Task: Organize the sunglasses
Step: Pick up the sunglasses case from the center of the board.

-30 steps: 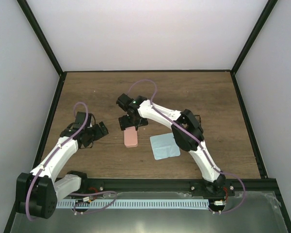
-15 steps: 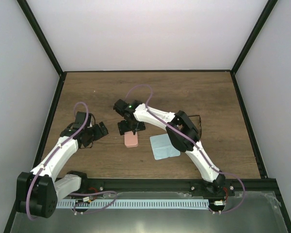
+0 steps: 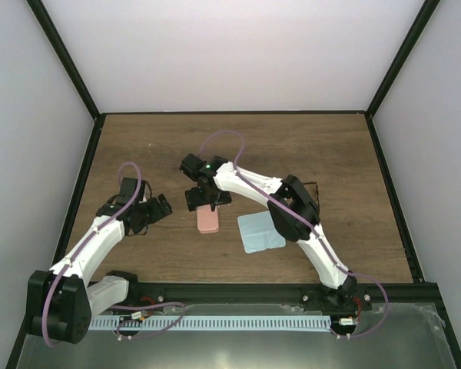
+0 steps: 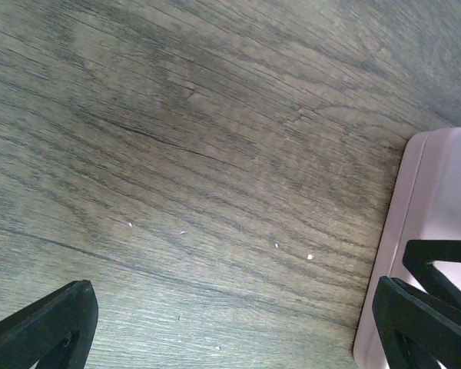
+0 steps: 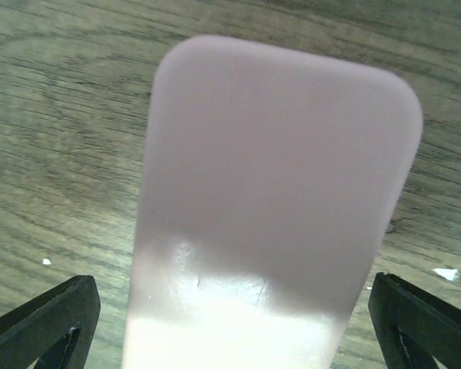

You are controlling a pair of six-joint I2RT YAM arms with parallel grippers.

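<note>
The right gripper [image 3: 207, 200] has shifted over the pink case [image 3: 208, 222], jaws wide and empty, likely about to grasp; the left gripper [image 3: 158, 207] gapes idle.

No legible text, label or number anywhere (plain pink case [image 5: 269, 192] too)

- Bench [image 3: 330, 146], wood-grain: 1.
- Case [image 3: 208, 221], salmon-pink, oblong: 1. Taken as the landmark.
- Cloth [image 3: 260, 231], light blue, square: 1, just right of the case.
- Arms, white and black: 2. The left arm [image 3: 100, 234] is left of the case; the right arm [image 3: 292, 211] is right of it.
- Pincers: 2. The left pincer [image 3: 166, 206] is near the case's left side; the right pincer [image 3: 208, 201] is over its far end.
- Cables, purple: 2, one per arm.
- Sunglasses [image 3: 316, 185]: 1 pair at most. Only a thin black wire-like piece shows, well right of the case.
</note>
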